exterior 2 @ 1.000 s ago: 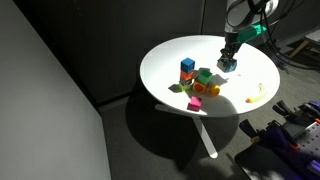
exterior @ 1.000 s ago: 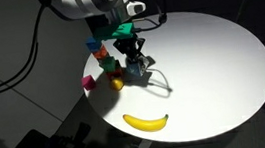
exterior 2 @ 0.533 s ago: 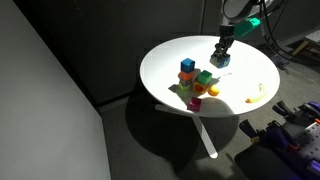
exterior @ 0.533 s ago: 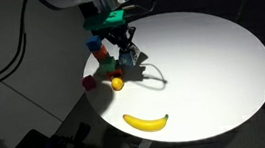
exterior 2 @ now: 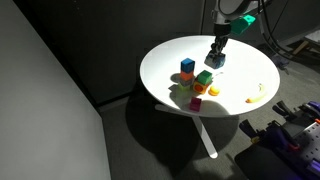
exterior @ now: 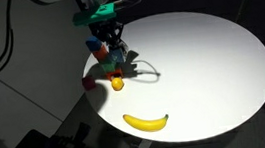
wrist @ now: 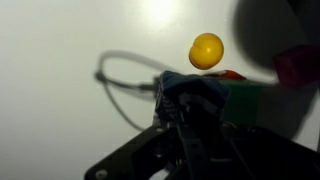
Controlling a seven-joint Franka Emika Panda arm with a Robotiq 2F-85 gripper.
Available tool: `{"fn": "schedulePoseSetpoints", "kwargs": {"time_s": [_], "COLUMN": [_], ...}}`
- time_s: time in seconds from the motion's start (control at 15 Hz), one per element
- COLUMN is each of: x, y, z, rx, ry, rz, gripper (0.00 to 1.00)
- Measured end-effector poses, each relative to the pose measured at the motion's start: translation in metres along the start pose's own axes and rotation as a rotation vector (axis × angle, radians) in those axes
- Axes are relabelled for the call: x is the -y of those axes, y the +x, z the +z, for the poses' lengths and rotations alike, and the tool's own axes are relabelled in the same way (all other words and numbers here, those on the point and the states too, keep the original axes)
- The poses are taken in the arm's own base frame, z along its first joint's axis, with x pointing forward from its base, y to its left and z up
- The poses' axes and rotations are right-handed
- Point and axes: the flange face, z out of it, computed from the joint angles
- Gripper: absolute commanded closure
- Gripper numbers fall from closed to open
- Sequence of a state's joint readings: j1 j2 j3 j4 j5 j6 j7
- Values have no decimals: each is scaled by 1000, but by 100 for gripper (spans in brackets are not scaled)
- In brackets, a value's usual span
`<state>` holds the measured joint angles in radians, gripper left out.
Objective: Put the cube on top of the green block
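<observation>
My gripper is shut on the cube, a dark cube with light panels, and holds it above the table. It hangs close beside the green block, at the far edge of the block cluster. In the wrist view the cube sits between my fingers, and the green block lies just to its right. In an exterior view my gripper and the cube cover part of the cluster, but I can still make out part of the green block there.
The cluster on the round white table holds a blue block, a red-orange block, a magenta block and a yellow ball. A banana lies near the table edge. A thin looped shadow lies beside the cube.
My gripper has carried the cube across the table towards the block cluster and now hangs right beside it. The blocks, ball and banana have not moved.
</observation>
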<state>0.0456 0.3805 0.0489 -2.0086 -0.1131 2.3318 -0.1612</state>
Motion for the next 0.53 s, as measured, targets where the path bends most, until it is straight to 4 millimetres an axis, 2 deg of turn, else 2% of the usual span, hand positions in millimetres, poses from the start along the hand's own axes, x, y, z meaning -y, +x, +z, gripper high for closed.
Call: {"fn": "schedulePoseSetpoints", "kwargs": {"time_s": [0.53], "x": [15], "y": [-1], "z": [-10], "rx": [31], "ry": [2], "rz": [-75], "gripper": [93]}}
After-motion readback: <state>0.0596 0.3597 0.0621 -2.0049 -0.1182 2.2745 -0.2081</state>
